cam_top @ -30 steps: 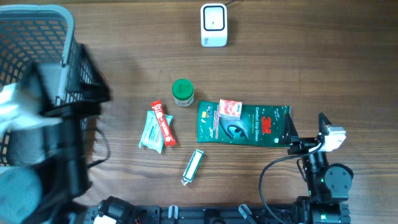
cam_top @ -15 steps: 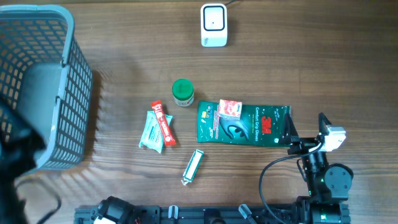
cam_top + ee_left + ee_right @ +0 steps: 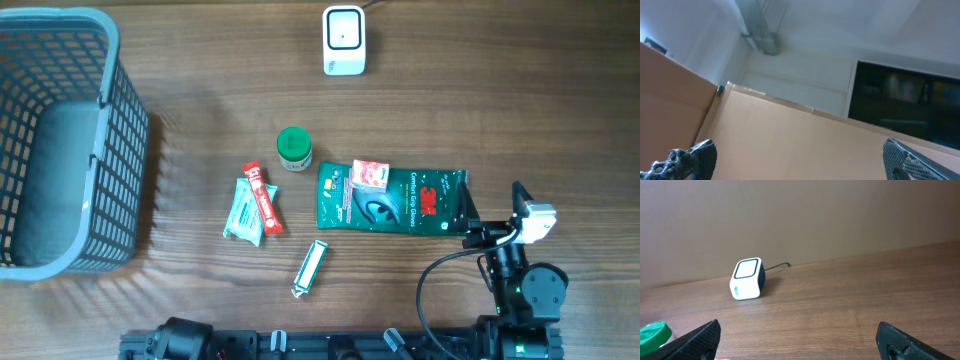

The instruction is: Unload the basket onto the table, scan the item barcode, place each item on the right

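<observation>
Beyond glove pack (image 3: 400, 200), toward scanner (image 3: 343, 40): open wood, free passage. Left of pack: green-capped jar (image 3: 294, 147), sachets (image 3: 252, 208), tube (image 3: 311, 267) crowd close. Far left of pack: basket (image 3: 125, 170) wall.

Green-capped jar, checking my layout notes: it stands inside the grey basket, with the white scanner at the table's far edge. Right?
No: overhead view shows the green-capped jar on the table, outside the grey basket. The white scanner is at the far edge.

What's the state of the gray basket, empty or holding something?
Empty. The overhead view looks straight into the basket and shows only its bare gray floor and mesh walls, nothing inside.
</observation>
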Robot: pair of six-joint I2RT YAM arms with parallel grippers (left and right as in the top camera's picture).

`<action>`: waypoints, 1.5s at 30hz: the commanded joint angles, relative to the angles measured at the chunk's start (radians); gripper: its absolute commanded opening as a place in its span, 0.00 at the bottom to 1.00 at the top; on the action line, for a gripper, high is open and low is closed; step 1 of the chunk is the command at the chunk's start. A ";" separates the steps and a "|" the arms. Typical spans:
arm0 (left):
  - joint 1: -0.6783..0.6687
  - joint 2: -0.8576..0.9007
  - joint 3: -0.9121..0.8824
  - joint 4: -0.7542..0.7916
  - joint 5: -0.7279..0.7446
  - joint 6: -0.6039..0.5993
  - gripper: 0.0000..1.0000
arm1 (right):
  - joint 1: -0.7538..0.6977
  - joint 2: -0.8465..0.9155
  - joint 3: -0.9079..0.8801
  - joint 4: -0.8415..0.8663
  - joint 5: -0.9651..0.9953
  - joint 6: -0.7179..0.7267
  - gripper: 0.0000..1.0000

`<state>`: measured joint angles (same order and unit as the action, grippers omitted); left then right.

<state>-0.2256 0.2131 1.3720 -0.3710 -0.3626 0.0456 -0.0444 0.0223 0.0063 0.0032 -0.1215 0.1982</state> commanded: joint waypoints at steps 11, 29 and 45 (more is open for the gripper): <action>0.047 -0.208 0.005 -0.044 0.152 -0.010 1.00 | 0.002 -0.005 -0.001 0.003 0.013 0.012 1.00; 0.256 -0.206 -0.388 0.159 0.187 -0.009 1.00 | 0.002 -0.005 -0.001 0.003 0.013 0.012 1.00; 0.256 -0.206 -0.645 -0.121 0.582 0.086 1.00 | 0.002 -0.005 -0.001 0.003 0.013 0.012 1.00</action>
<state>0.0265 0.0082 0.7910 -0.4763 0.0837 0.0345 -0.0444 0.0223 0.0063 0.0032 -0.1215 0.1982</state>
